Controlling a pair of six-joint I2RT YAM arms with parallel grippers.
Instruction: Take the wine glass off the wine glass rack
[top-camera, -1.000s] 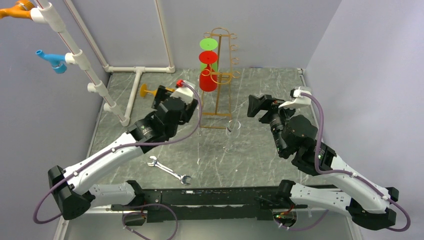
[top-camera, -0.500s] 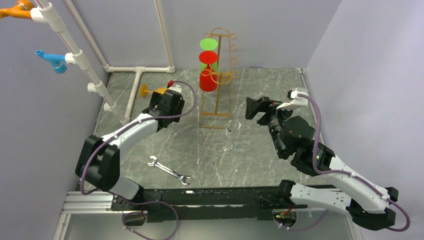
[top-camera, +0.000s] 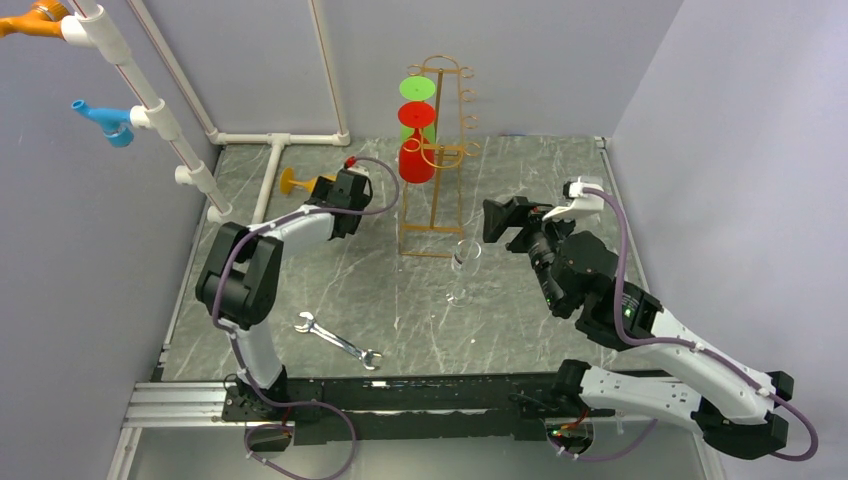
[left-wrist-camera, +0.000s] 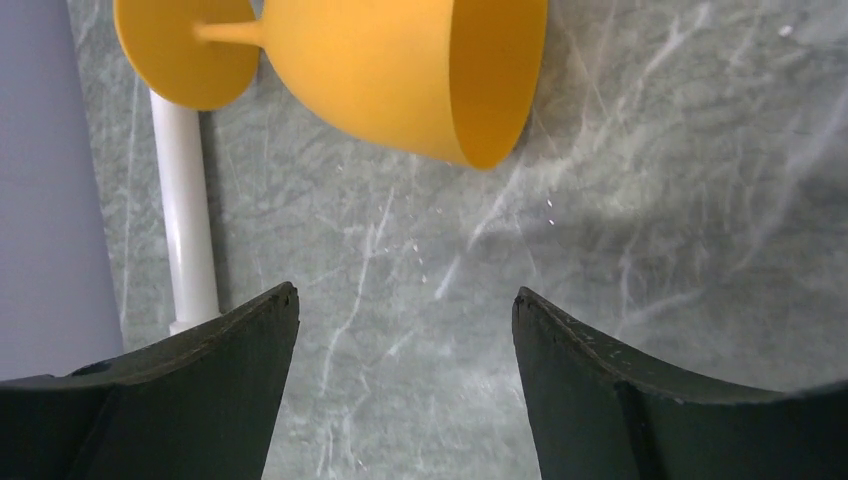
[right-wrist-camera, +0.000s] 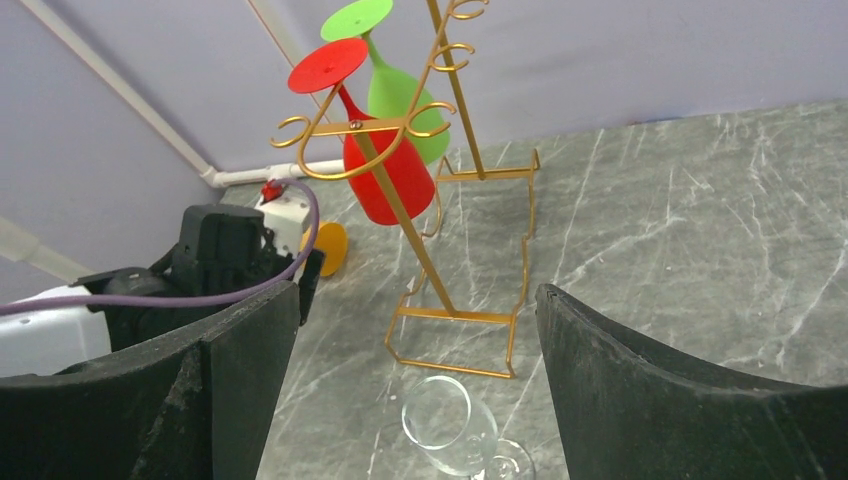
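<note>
Moved: our left arm's elbow has risen; our right gripper (right-wrist-camera: 417, 295) edged toward the rack (top-camera: 437, 150).
Table: clear glass (top-camera: 462, 262) upright before the rack's base.
Fingers: both pairs spread, empty; left gripper (left-wrist-camera: 400, 300) faces the tipped orange glass (left-wrist-camera: 400, 70).
Rack: red glass (top-camera: 416, 160) and green glass (top-camera: 418, 88) hang upside down.

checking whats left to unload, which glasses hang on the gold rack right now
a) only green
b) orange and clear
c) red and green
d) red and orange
c: the red glass and the green glass hang upside down on the wine glass rack, while the orange glass lies on its side on the table and the clear glass sits on the table near the rack's base.
</note>
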